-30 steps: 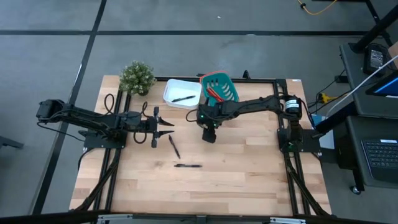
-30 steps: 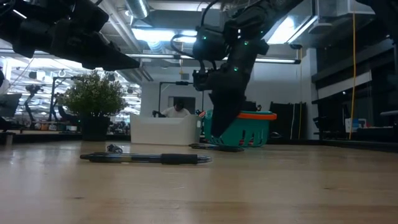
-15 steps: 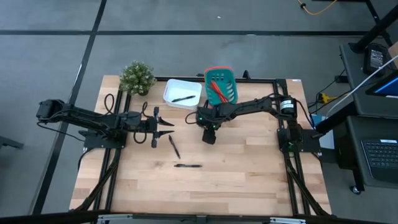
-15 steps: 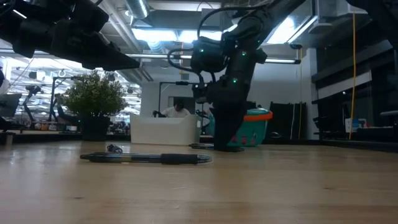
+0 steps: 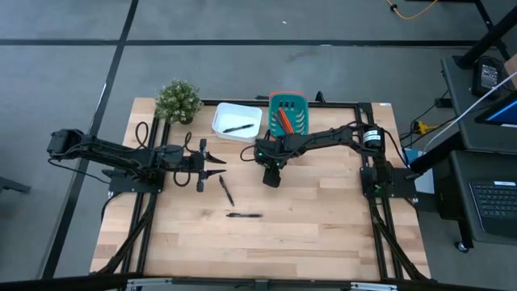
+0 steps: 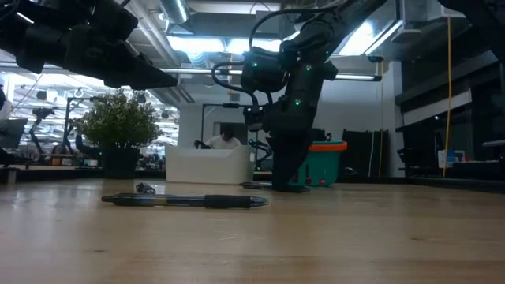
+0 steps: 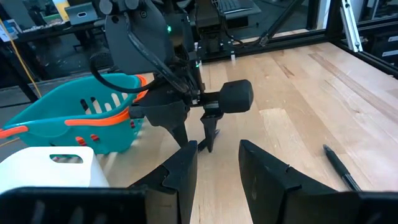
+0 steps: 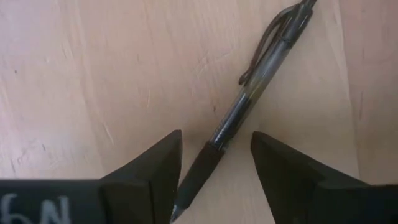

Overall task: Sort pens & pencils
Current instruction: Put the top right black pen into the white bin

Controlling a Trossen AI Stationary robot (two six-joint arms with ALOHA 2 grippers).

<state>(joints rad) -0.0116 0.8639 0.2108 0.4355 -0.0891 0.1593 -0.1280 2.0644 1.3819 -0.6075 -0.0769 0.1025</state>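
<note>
Right gripper (image 8: 214, 165) hangs low with fingers apart, straddling a pen (image 8: 249, 106) on the table. I judge sorting half done: one pen in the white tray (image 5: 226, 119), pencils (image 5: 284, 120) in the teal basket (image 5: 302, 103), three pens (image 5: 243, 216) loose.

Over the last second the teal basket (image 5: 289, 114) swings from a tilted pose to square with the table's edge. The right gripper (image 6: 289, 183) comes down to the tabletop, jaws spread, a black pen (image 8: 252, 109) now lying on the wood between its fingers (image 8: 155, 168).
</note>
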